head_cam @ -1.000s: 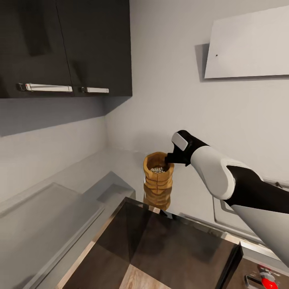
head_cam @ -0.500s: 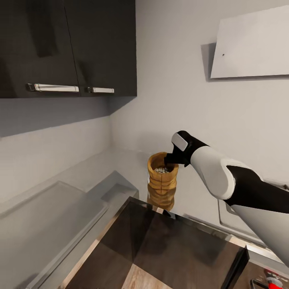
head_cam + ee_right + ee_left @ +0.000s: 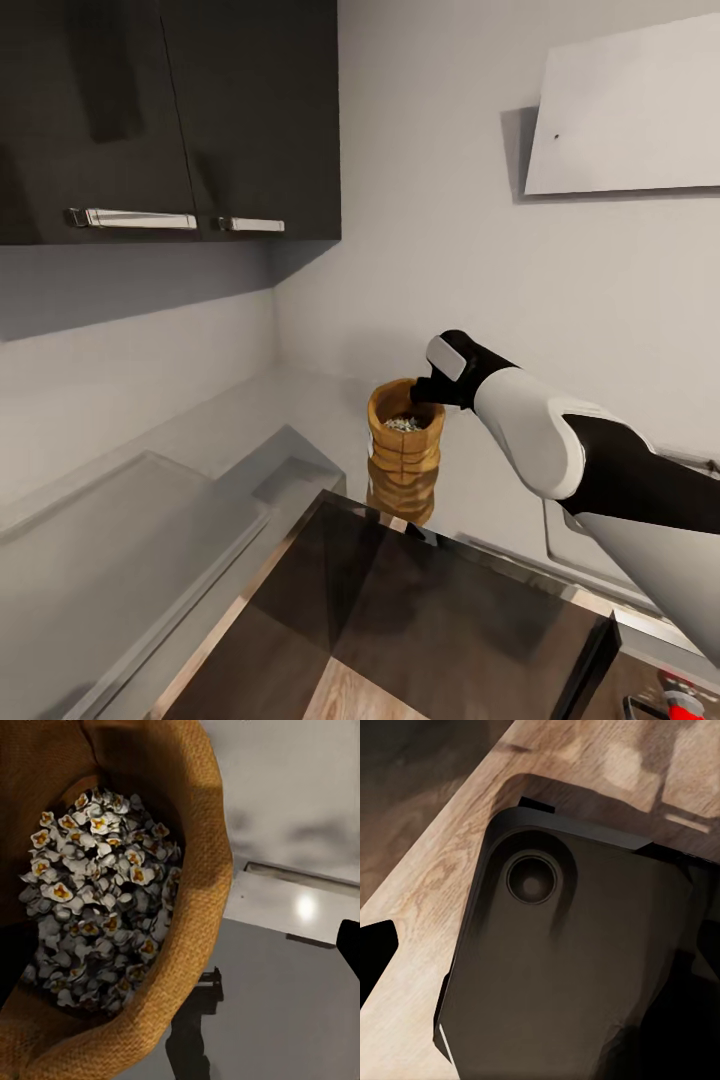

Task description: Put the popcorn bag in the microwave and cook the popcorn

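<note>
The right gripper (image 3: 418, 392) meets the rim of the popcorn bag (image 3: 404, 447), which stands upright on the glossy bench (image 3: 300, 420), probably for lifting. Whether its jaws pinch the rim, I cannot tell.

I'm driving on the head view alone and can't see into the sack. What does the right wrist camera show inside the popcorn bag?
Observer: The popcorn bag holds a heap of white popped kernels with yellow centres, well below its rolled rim.
Operator: Is the right claw actually on the rim?
Observer: I cannot tell from the wrist view; one dark fingertip shows apart from the bag's outer wall, over the grey countertop.
Operator: And the left wrist camera?
Observer: It looks at a dark rounded panel with a round recess, above wood-grain flooring.
</note>
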